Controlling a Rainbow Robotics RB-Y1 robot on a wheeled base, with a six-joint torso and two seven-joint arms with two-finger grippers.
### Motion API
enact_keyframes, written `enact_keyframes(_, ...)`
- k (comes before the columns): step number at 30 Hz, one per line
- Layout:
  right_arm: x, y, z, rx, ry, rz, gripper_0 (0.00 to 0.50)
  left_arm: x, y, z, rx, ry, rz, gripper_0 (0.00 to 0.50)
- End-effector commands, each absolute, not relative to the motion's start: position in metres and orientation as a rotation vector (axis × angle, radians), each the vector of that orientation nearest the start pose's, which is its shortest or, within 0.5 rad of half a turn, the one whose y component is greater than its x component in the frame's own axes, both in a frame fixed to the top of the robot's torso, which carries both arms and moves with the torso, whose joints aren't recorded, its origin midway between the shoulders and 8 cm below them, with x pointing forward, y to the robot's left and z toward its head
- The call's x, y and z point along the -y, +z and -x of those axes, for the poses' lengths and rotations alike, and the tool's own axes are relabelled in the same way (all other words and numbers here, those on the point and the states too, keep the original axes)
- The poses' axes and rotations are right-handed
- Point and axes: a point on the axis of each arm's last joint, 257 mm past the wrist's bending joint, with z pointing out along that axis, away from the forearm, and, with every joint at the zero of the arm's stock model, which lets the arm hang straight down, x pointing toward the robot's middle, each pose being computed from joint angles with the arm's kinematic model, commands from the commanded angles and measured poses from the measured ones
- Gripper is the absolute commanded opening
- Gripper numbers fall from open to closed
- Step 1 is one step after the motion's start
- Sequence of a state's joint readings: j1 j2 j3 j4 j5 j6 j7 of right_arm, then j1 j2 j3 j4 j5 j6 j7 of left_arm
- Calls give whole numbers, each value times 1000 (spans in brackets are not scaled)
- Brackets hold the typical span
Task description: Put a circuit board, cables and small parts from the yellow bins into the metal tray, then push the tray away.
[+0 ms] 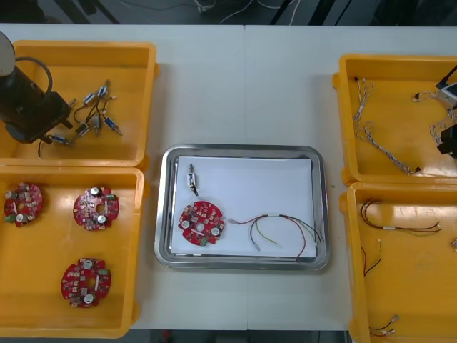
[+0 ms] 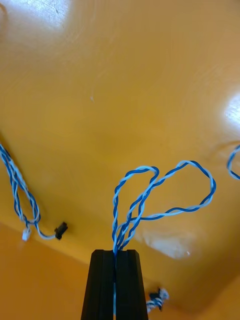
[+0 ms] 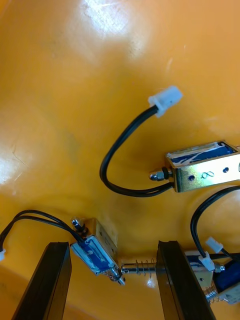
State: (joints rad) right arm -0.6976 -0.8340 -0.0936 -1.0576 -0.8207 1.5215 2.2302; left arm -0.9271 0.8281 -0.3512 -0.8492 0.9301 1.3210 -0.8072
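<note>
Blue-and-white cable [image 2: 150,195] is pinched at its loop ends in the clenched right end effector [image 2: 116,252], over the far right bin [image 1: 393,114]. The grip is thin, so the cable could slip, or its loops could snag the bin's wall or drag a neighbour cable [image 2: 20,195] along. Left end effector [image 3: 111,246], released, straddles a small part [image 3: 95,250] in the far left bin [image 1: 128,57]. Closing may catch only its spring [image 3: 137,267], or a neighbour's black lead [image 3: 117,150]. Bare desk [image 1: 235,86] separates the bins from the tray [image 1: 321,207], whose far right corner is free.
</note>
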Motion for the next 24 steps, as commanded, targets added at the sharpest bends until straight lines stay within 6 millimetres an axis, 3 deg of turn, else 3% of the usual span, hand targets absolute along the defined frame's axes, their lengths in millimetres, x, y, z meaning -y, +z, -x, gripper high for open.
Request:
enact_keyframes(1, 455, -139, -532, -2584, -95, 640, 0, -405, -223, -575, -2576, -182, 946, 500)
enact_keyframes(9, 436, -98, -501, -2609, -106, 743, 0, -405, -232, -574, -2576, -178, 940, 500)
enact_keyframes(12, 423, -91, -489, -2616, -110, 812, 0, -405, -235, -574, -2574, -180, 939, 500)
enact_keyframes(17, 407, -62, -495, -2507, -185, 867, 0, -401, -236, -575, -2577, -185, 932, 500)
enact_keyframes(24, 373, -39, -498, -2381, -223, 956, 0, -398, -237, -577, -2573, -188, 923, 500)
